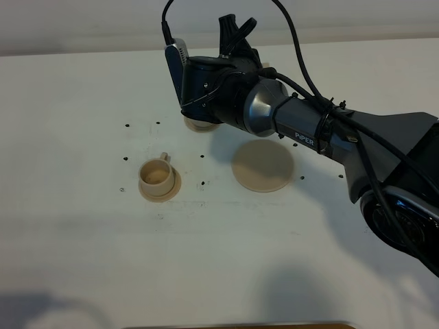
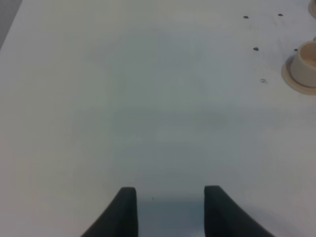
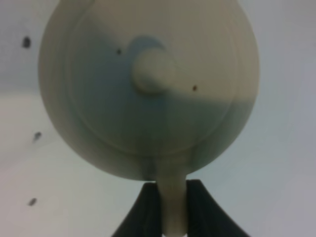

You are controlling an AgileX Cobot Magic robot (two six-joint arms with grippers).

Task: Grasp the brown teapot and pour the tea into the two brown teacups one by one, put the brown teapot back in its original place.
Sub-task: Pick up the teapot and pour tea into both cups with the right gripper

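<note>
In the right wrist view the brown teapot (image 3: 148, 89) fills the picture, lid knob toward the camera. My right gripper (image 3: 173, 185) is shut on its loop handle. From the high camera my right arm hides the pot. A tan rounded piece (image 1: 201, 125) peeks out under the wrist; I cannot tell whether it is the pot or the second teacup. One brown teacup (image 1: 156, 175) stands on its small saucer left of the arm, also at the edge of the left wrist view (image 2: 306, 61). The wide saucer (image 1: 263, 166) lies bare. My left gripper (image 2: 170, 192) hangs open over bare table.
The white table (image 1: 82, 247) carries several small dark screw holes (image 1: 127, 126) around the cup. Black cables (image 1: 295, 48) loop above the right arm. A tan sliver (image 1: 266, 68) shows behind the arm. A wooden edge (image 1: 240, 325) runs along the near side.
</note>
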